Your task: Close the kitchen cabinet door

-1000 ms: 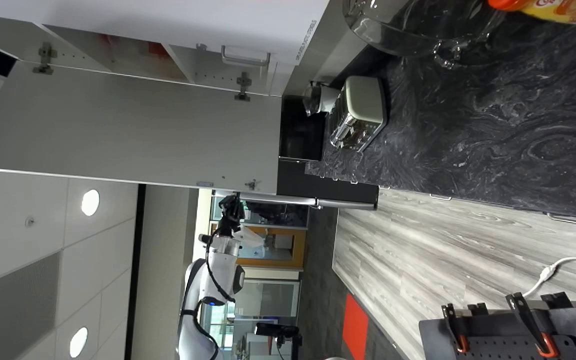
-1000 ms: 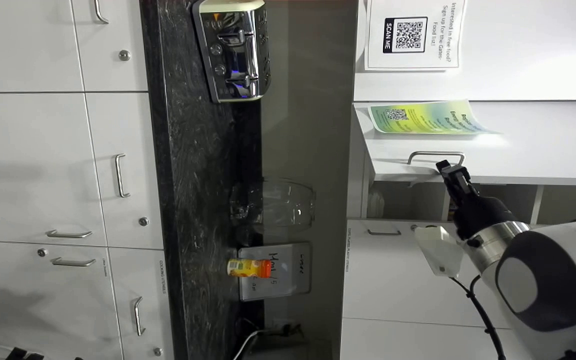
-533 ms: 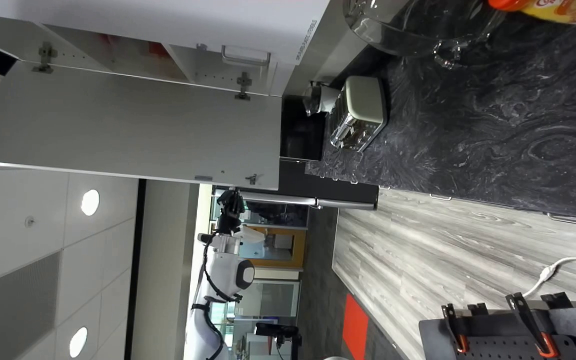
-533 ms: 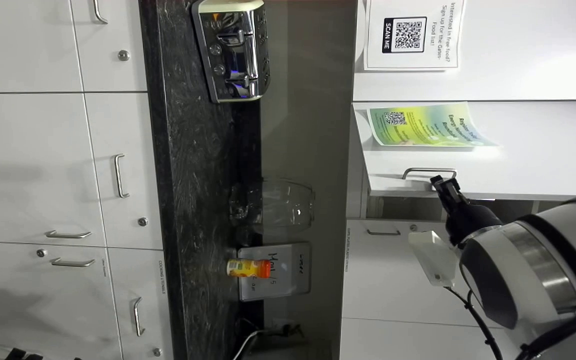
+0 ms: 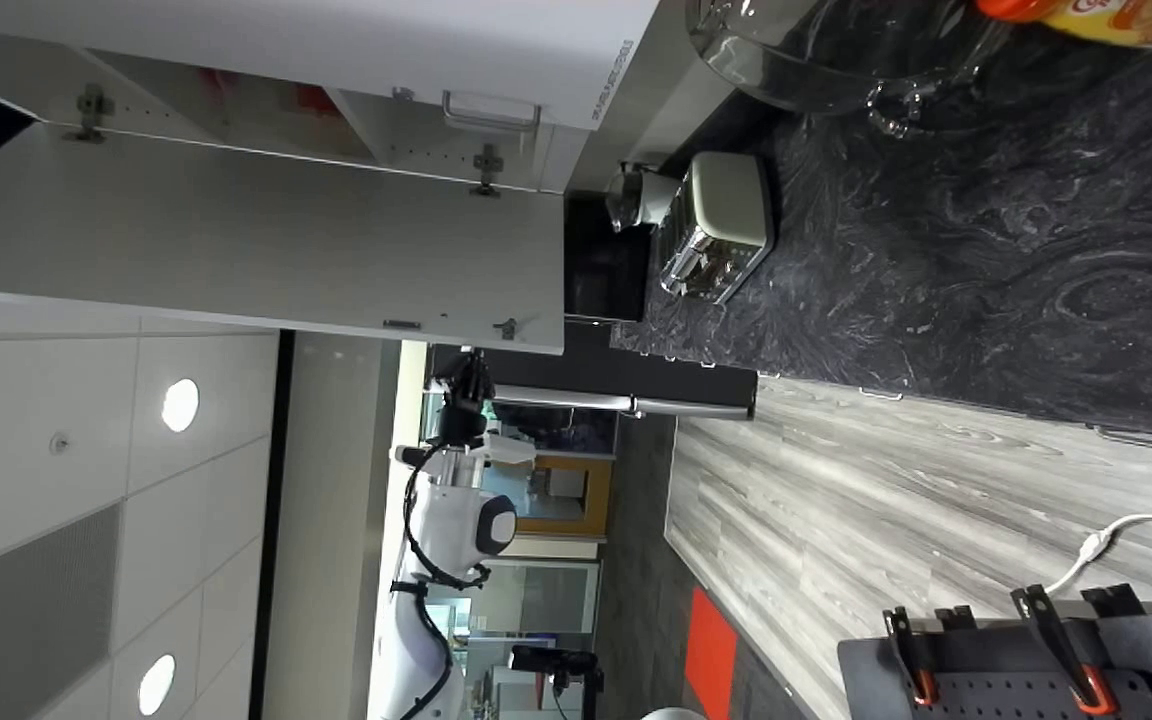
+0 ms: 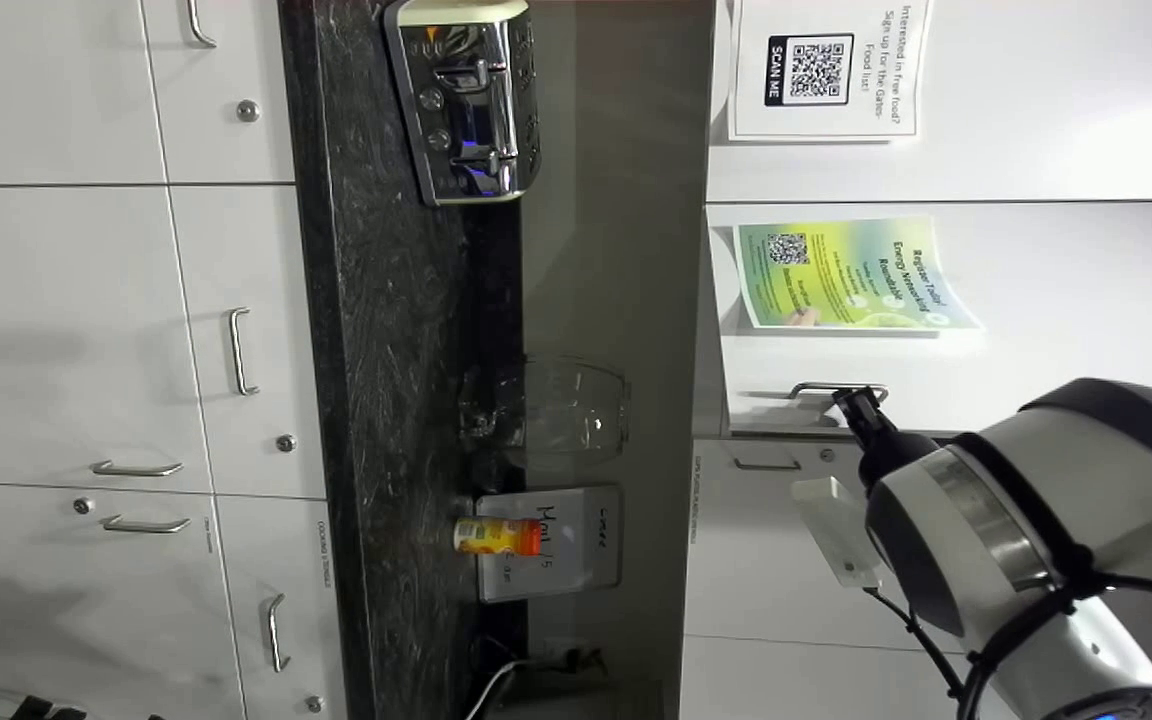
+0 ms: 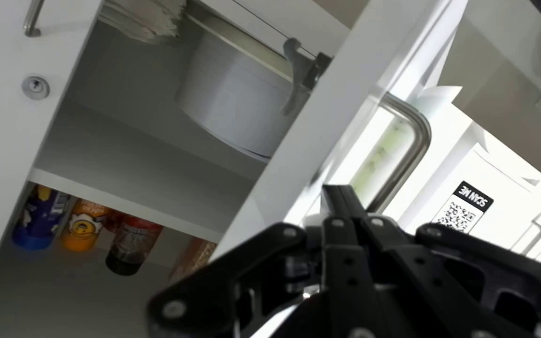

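The kitchen cabinet door (image 5: 266, 235) is a flat grey-white panel standing partly open, with two dark hinge fittings. Its outer face (image 6: 1056, 300) carries a metal handle (image 6: 836, 387) and a yellow-green flyer. In the wrist view the door's free edge (image 7: 294, 155) runs diagonally, with the open cabinet interior beyond it. My gripper (image 6: 856, 398) is at the outer face, beside the handle and near the free edge. In the wrist view the fingertips (image 7: 341, 188) are together with nothing between them. Contact with the door is hard to make out. The fingertips are partly hidden behind the door in an exterior view (image 5: 468, 365).
A closed neighbouring cabinet door (image 6: 816, 570) lies beside the opening. Inside are a white pot (image 7: 237, 89) and several cans and jars (image 7: 82, 225). Below, the dark stone counter (image 6: 396, 350) holds a toaster (image 6: 471, 105), a glass jar (image 6: 576, 408) and a yellow bottle (image 6: 496, 536).
The door has swung further toward the cabinet, so its opening is narrower. My gripper has moved along with the door's free edge, staying beside the handle.
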Robot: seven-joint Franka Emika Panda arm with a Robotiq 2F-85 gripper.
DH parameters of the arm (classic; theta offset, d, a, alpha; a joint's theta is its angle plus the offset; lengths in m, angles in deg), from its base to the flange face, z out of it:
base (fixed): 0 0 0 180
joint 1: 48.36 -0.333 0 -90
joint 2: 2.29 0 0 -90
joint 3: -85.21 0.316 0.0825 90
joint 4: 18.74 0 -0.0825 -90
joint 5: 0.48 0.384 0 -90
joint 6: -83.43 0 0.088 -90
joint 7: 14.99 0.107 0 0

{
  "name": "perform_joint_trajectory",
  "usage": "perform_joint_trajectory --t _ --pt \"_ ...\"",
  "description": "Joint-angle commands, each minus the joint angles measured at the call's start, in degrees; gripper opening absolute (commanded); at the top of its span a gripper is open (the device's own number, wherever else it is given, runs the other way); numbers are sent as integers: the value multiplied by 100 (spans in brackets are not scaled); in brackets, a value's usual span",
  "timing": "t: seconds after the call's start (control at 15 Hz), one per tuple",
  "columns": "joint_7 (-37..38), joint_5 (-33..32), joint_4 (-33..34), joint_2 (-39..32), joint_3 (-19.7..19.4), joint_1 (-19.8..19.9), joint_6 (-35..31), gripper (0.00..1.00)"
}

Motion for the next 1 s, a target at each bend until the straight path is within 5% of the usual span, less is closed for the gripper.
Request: perform_joint_trajectory --t 0.0,0.53,0.93 --pt "576 -329 155 157 124 585 128 0" --pt "1849 -666 517 615 550 1958 236 0" --pt "2930 -1695 852 402 919 2856 31 0"
